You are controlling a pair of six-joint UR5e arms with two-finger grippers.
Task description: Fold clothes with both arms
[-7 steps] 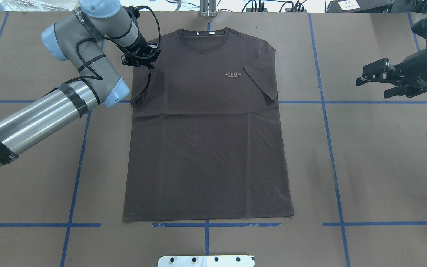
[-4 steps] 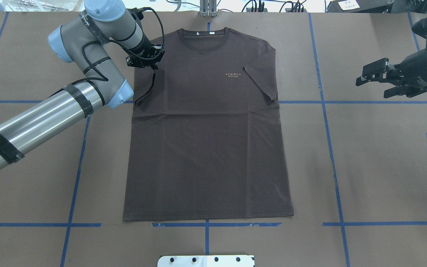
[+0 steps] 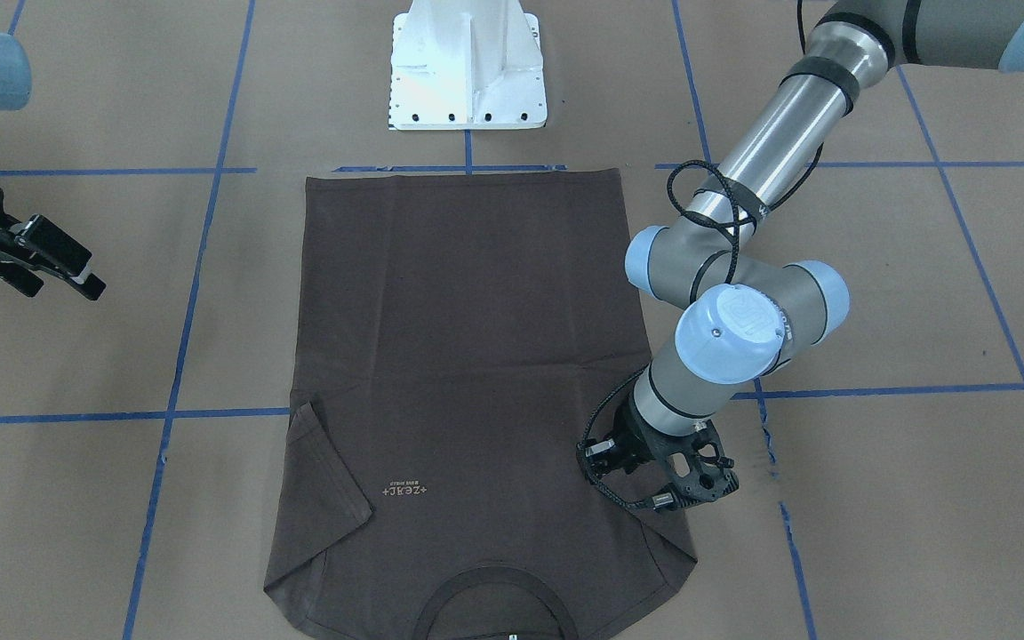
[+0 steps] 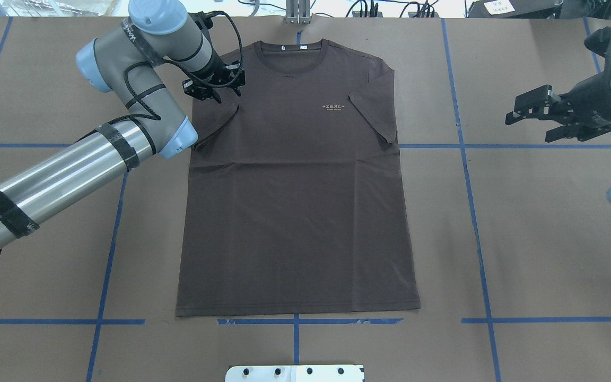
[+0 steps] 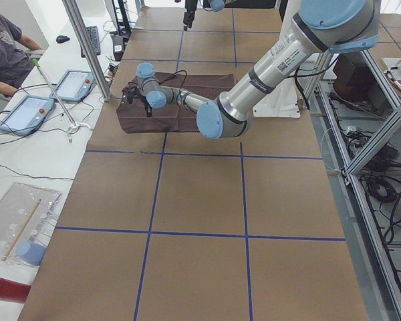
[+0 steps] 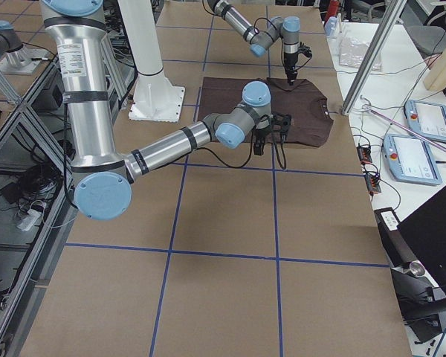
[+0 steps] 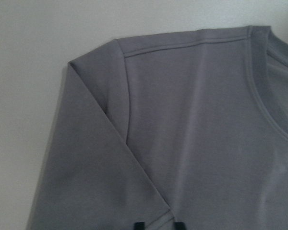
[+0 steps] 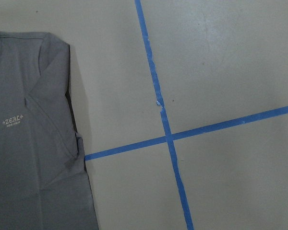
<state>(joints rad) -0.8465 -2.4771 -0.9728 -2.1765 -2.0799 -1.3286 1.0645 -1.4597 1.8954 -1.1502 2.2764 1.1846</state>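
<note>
- The table (image 4: 539, 239) is covered in brown paper and crossed by blue tape (image 4: 549, 320).
- The T-shirt (image 4: 295, 201) is spread flat — its shoulder directly beneath the left gripper (image 4: 214, 87), well apart from the right gripper (image 4: 531, 119).
- The left jaws are held slightly apart, empty; the right jaws are spread wide — nothing is gripped.
</note>
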